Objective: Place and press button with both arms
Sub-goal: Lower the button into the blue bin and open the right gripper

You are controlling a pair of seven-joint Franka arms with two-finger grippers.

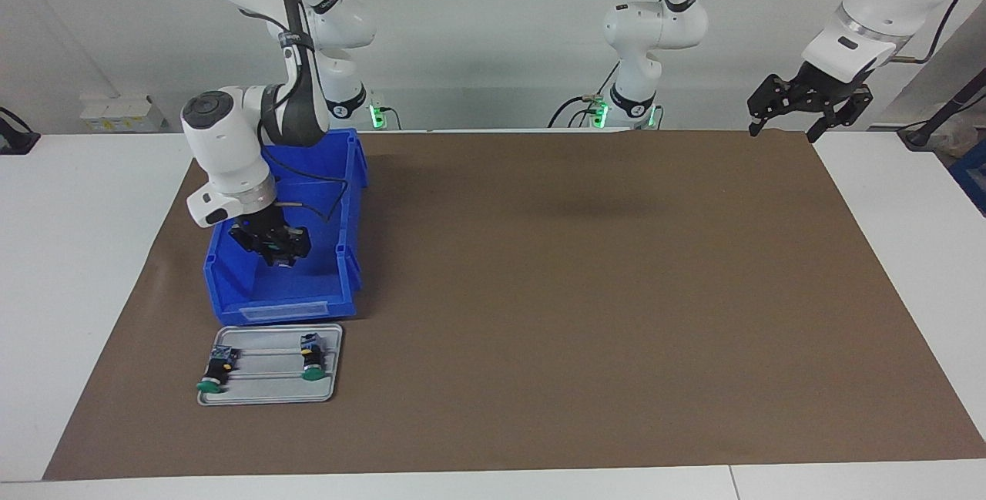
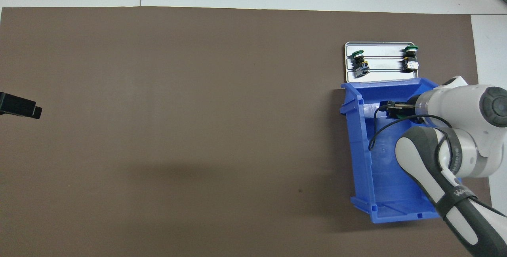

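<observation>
My right gripper (image 1: pixel 282 252) is down inside the blue bin (image 1: pixel 285 301), shut on a button (image 2: pixel 401 116); only a sliver of its green cap shows under the fingers. In the overhead view the right gripper (image 2: pixel 396 109) sits at the bin's (image 2: pixel 359 150) end farthest from the robots. Two more green-capped buttons (image 1: pixel 215 370) (image 1: pixel 311 357) lie on the grey metal tray (image 1: pixel 269 396), one at each end. From overhead the buttons (image 2: pixel 359 62) (image 2: pixel 410 59) rest on the tray (image 2: pixel 382 75). My left gripper (image 1: pixel 809 111) (image 2: pixel 23 108) hangs open and empty, waiting in the air over the mat's edge.
A brown mat (image 1: pixel 578 292) covers most of the white table. The tray lies just past the bin's front, farther from the robots, at the right arm's end of the table. A dark cable loops from the right wrist into the bin.
</observation>
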